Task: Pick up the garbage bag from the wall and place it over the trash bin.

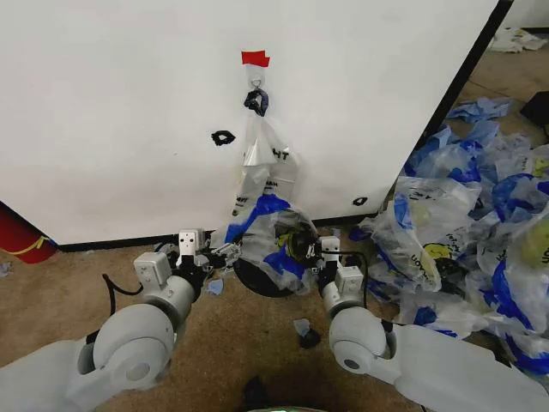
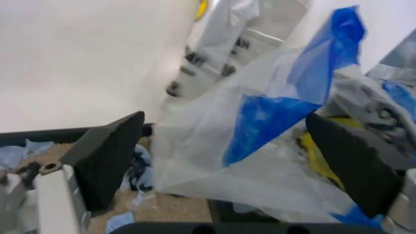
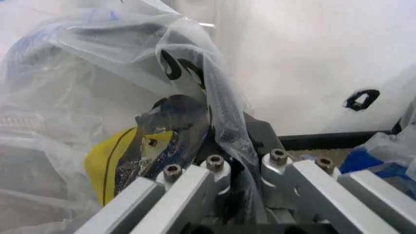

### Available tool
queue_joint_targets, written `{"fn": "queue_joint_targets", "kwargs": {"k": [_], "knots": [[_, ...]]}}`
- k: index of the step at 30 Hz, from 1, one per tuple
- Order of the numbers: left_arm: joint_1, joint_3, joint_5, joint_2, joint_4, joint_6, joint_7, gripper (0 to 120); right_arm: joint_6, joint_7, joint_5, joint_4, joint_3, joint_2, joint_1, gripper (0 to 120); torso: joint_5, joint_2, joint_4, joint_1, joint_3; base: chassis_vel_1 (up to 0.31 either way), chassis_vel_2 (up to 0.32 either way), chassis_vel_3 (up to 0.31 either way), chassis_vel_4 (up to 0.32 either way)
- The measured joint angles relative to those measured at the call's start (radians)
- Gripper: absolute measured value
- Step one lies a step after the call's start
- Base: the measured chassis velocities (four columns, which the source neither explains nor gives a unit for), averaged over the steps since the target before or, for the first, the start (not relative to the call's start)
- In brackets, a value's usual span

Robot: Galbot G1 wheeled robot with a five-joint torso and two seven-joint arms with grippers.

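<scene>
The garbage bag (image 1: 274, 232), thin white plastic with blue handles and a bit of yellow print, is spread above the round black trash bin (image 1: 257, 279) at the foot of the wall (image 1: 129, 103). My left gripper (image 1: 225, 251) is at the bag's left side. In the left wrist view it (image 2: 231, 165) is open, its black pads (image 2: 110, 161) wide apart with the bag (image 2: 260, 122) lying between them. My right gripper (image 1: 316, 251) is at the bag's right side. The right wrist view shows it (image 3: 244, 180) shut on a fold of the bag (image 3: 117, 97).
A narrower clear bag (image 1: 262, 154) with dark lettering hangs from the hook (image 1: 256, 82) under red tape (image 1: 255, 58). Many blue-and-white bags (image 1: 480, 223) are piled on the right. A red object (image 1: 21, 240) stands at the left. Small scraps (image 1: 304, 333) lie on the carpet.
</scene>
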Motion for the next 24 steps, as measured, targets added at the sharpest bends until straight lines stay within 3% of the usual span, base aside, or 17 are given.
{"fn": "queue_joint_targets", "kwargs": {"k": [11, 24], "knots": [[-0.007, -0.014, 0.001, 0.006, -0.070, 0.005, 0.007, 99, 0.004, -0.004, -0.004, -0.003, -0.008, -0.009, 0.005, 0, 0.0003, 0.000, 0.0000, 0.000, 0.000, 0.000, 0.000, 0.000, 0.000], [-0.027, 0.023, 0.011, -0.013, -0.040, -0.004, 0.048, 97, 0.004, 0.002, 0.003, 0.010, -0.069, -0.007, 0.053, 0, 0.0001, 0.000, 0.0000, 0.000, 0.000, 0.000, 0.000, 0.000, 0.000]]}}
